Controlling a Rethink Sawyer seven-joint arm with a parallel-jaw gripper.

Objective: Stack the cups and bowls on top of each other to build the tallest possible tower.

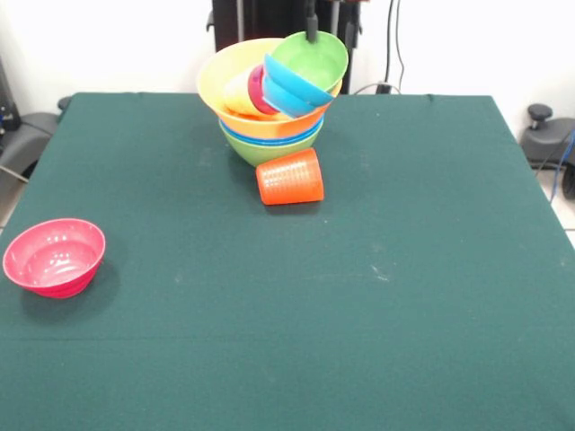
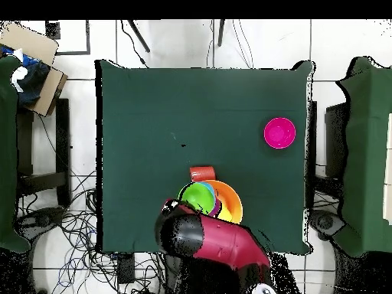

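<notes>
I read the tower (image 1: 269,126) as standing at the table's (image 1: 404,269) far side: green bowl lowest, blue rims above, wide orange-yellow bowl holding tilted small bowls. The small green bowl (image 1: 310,58) leans on top, directly under the gripper (image 1: 311,34); I cannot tell whether that bowl is being held. The orange-red cup (image 1: 290,177) lies just beside the base; the pink-red bowl (image 1: 54,258) sits well apart. I judge placement is under way; next comes fetching a loose piece.

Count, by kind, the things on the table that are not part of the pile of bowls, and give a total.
Bowls: 1, the pink-red bowl
Cups: 1, the ribbed orange cup, beside the tower
Total: 2
</notes>
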